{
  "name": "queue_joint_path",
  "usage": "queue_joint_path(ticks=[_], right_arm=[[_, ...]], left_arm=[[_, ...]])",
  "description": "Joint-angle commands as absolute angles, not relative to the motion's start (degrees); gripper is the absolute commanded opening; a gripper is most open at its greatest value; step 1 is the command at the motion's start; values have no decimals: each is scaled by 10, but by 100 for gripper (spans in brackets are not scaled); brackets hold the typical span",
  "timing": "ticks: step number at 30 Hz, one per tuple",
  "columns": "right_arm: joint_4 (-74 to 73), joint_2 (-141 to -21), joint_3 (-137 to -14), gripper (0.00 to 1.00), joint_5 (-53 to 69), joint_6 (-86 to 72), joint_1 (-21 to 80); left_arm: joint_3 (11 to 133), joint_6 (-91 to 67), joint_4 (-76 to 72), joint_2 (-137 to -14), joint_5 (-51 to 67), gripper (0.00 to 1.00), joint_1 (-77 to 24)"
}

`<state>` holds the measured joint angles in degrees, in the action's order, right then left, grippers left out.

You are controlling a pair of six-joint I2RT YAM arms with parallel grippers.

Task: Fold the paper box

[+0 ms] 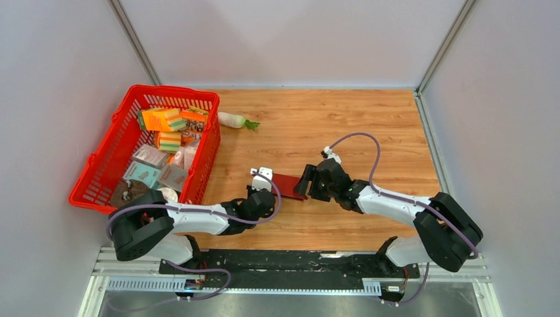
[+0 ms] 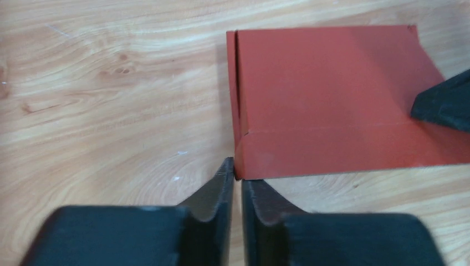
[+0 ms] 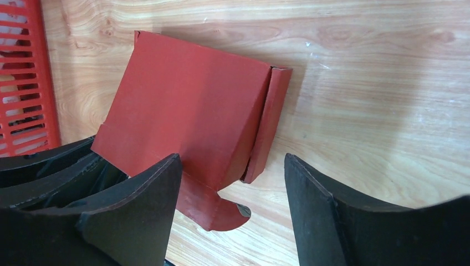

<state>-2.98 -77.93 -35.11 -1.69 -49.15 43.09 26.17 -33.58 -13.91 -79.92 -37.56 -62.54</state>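
Note:
The paper box is a dark red creased card lying on the wooden table between my two grippers. In the left wrist view the box lies flat with a narrow flap along its left edge. My left gripper is shut, its tips pinching the box's near left corner. My right gripper is open, its jaws wide apart around the box's end with the rounded tab; one panel is raised. A right fingertip rests at the box's right edge.
A red plastic mesh basket full of packets stands at the left, close to the left arm; its wall shows in the right wrist view. A white radish lies beside the basket's far corner. Grey walls enclose the table.

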Motion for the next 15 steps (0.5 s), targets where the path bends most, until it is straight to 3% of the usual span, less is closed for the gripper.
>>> queue_joint_path(ticks=[1,3,6,15], right_arm=[[42,-786,-331,70,12,-485,430],[52,-791,-318,70,13,-487,430],[66,-792,-305,70,15,-487,431],[68,-794,-301,69,17,-446,430]], left_arm=[[245,-344,-113,-745,-364,32,-627],[235,-341,-94,-709,-358,42,-628],[218,-339,-56,-653,-336,44,-628],[178,-316,98,-448,-222,41,-627]])
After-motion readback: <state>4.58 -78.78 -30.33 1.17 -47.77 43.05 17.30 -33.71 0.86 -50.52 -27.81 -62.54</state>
